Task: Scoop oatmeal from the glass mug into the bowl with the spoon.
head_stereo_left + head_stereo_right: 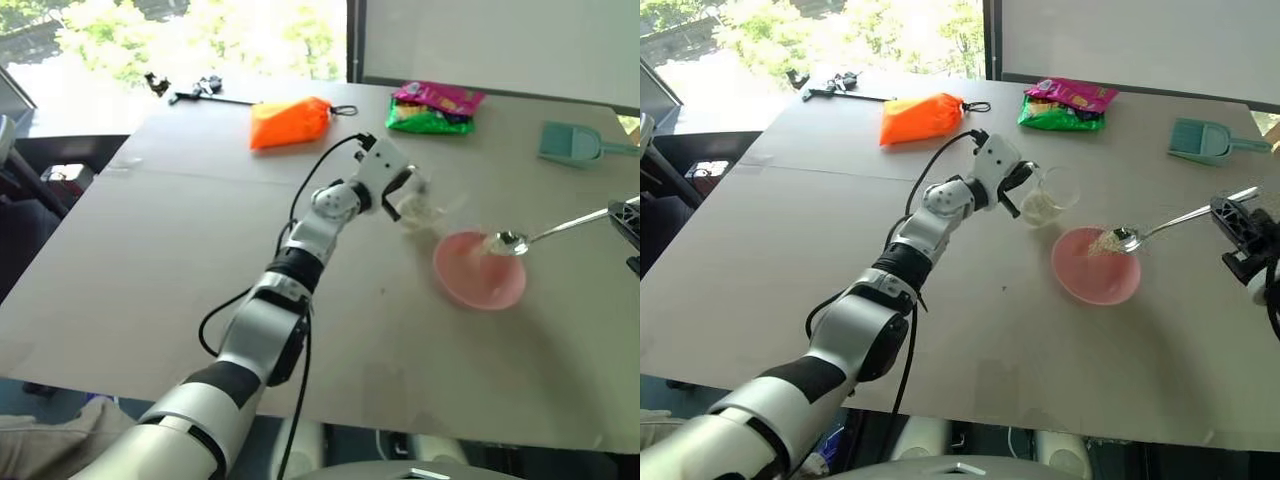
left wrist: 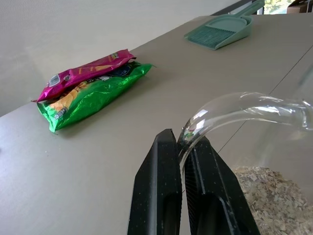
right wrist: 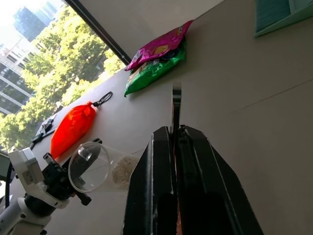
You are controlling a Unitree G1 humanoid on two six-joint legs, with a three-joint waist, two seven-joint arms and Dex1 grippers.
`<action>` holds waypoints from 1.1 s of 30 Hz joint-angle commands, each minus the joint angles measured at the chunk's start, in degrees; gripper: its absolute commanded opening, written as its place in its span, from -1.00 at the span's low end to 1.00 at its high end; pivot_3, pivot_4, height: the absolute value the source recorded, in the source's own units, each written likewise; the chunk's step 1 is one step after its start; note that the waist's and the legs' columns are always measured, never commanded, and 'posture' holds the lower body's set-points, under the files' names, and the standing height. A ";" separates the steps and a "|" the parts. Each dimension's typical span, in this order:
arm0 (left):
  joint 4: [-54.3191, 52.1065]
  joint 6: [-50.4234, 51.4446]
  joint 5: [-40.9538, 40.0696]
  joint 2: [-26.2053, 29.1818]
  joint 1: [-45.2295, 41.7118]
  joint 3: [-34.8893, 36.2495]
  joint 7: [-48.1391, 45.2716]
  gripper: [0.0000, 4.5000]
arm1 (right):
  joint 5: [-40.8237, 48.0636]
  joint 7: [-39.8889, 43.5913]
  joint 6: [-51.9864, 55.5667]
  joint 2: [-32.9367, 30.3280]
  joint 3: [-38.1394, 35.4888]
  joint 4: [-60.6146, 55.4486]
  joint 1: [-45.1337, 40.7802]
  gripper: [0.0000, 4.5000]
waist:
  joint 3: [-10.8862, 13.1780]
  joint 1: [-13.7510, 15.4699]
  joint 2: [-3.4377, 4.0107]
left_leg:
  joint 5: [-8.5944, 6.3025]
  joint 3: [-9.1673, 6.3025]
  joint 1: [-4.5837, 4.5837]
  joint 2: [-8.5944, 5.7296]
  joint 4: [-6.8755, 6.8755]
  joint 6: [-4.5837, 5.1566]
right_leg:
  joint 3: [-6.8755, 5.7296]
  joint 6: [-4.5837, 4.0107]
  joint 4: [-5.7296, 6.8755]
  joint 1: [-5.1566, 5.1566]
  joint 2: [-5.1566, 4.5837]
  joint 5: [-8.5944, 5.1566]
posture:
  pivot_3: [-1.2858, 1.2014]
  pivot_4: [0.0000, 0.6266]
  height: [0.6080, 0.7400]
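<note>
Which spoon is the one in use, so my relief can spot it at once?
Start at the pink bowl on the grey table. The spoon hangs with its head over that bowl, its handle running to the right gripper. It is slim shiny metal, unlike the flat teal scoop at the far edge.

One counter (image 1: 790, 240). One glass mug (image 1: 1048, 198) with oatmeal (image 2: 271, 196) inside. One pink bowl (image 1: 1095, 268) at 4 o'clock from the mug. One spoon (image 1: 1160, 230). One orange pouch (image 1: 920, 118), at 10 o'clock from the mug. Two snack packets at 12 o'clock: one magenta packet (image 1: 1072, 96), one green packet (image 1: 1060, 116). One teal dustpan (image 1: 1205, 140). Two end effectors: left end effector (image 2: 182, 191), right end effector (image 3: 178, 176).
</note>
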 commanded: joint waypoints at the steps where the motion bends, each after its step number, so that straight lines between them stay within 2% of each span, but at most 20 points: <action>1: -0.97 -2.01 -0.53 -0.29 -2.09 1.12 0.60 -0.99 | 0.77 2.49 2.36 -6.11 -0.43 -3.07 1.53 -1.00 | 0.00 0.00 0.00 | 0.00 -0.01 0.00 0.00 0.00 0.00 | 0.00 0.00 -0.01 0.00 0.00 0.00 | 0.03 -0.52 1.00; 3: -1.22 -1.99 -0.56 -0.29 -1.90 1.08 0.62 -0.99 | -0.12 3.29 3.20 -8.63 0.70 -4.06 1.99 -1.00 | 0.00 0.02 -0.01 | 0.00 -0.02 -0.01 0.00 0.00 0.00 | -0.01 0.00 0.00 0.00 0.00 0.00 | 0.03 -0.52 1.00; 10: -3.00 -1.87 -0.57 0.01 -0.67 0.96 0.87 -0.99 | -22.10 13.13 8.82 -19.48 5.55 -12.12 0.64 -1.00 | 0.01 0.08 -0.01 | 0.01 -0.06 -0.06 -0.02 0.03 -0.01 | -0.03 0.03 -0.03 0.01 0.00 -0.01 | 0.03 -0.52 1.00; 12: -3.77 -1.99 -0.44 0.25 -0.14 0.83 0.91 -0.99 | -27.95 17.50 9.61 -20.90 5.55 -13.62 0.89 -1.00 | 0.01 0.14 -0.02 | 0.01 -0.07 -0.08 -0.04 0.03 -0.02 | -0.03 0.05 -0.05 0.02 0.01 -0.03 | 0.03 -0.52 1.00; 16: -5.06 -2.07 -0.24 0.72 0.72 0.66 1.21 -0.99 | -35.09 23.00 8.53 -19.23 5.03 -14.22 0.60 -1.00 | 0.01 0.14 -0.02 | 0.02 -0.08 -0.08 -0.07 0.05 -0.03 | 0.01 0.08 -0.04 0.03 0.00 -0.04 | 0.03 -0.52 1.00; 20: -8.07 -0.37 -1.37 1.16 2.62 1.69 1.56 -0.99 | -20.59 18.03 1.78 -13.03 3.96 -7.54 -5.83 -1.00 | 0.02 0.09 -0.03 | 0.02 -0.08 -0.06 -0.06 0.10 -0.03 | 0.01 0.08 -0.02 0.06 0.00 -0.04 | 0.03 -0.52 1.00; 24: -11.38 3.05 -2.77 1.46 4.72 3.08 2.26 -0.99 | -10.53 12.27 -3.33 -11.29 9.06 -3.51 -15.66 -1.00 | 0.01 -0.11 -0.02 | 0.03 -0.07 0.05 -0.06 0.12 -0.02 | 0.13 0.11 0.06 0.07 0.01 -0.02 | 0.03 -0.52 1.00; 28: -15.37 5.90 -3.41 1.79 6.90 3.51 2.24 -0.99 | -7.43 8.72 -5.89 -9.44 15.62 -0.35 -24.67 -1.00 | 0.01 -0.05 -0.01 | 0.03 -0.05 0.04 -0.03 0.12 -0.02 | 0.10 0.11 0.07 0.09 0.04 -0.02 | 0.03 -0.52 1.00; 33: -22.33 10.52 -4.72 2.01 9.72 3.99 2.26 -0.99 | -11.56 8.37 -4.97 -5.88 24.69 3.00 -33.91 -1.00 | 0.00 0.06 0.00 | 0.03 -0.06 0.01 -0.04 0.14 -0.02 | 0.13 0.12 0.03 0.08 -0.02 -0.01 | 0.03 -0.52 1.00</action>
